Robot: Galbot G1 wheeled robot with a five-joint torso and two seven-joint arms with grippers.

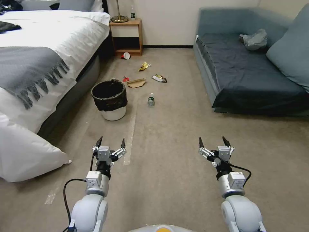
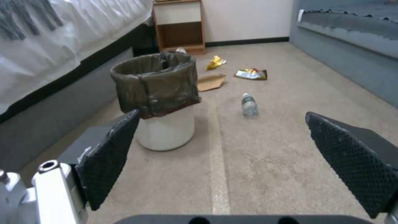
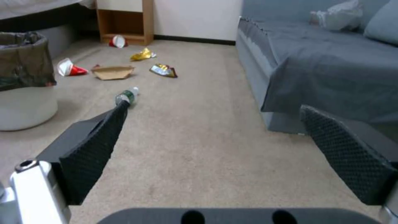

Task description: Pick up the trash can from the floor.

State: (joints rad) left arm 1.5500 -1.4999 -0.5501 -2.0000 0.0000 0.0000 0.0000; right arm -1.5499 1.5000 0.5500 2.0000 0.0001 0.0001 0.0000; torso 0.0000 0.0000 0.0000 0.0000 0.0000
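Both arms reach forward, low over the beige carpet floor (image 1: 167, 154). The left end effector (image 1: 111, 143) and right end effector (image 1: 214, 142) are spread wide, holding nothing. The small round white trash can with a black plastic liner (image 1: 109, 100) stands ahead of the left one, beside the white bed (image 1: 48, 51).

Even, soft room light reaches my cameras without glare; the trash can (image 1: 109, 100) throws a faint shadow toward five o'clock, and my wrist views are slightly blurred.

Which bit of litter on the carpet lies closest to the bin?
The red-and-white paper cup lying just behind the bin; the wrappers sit farther off.
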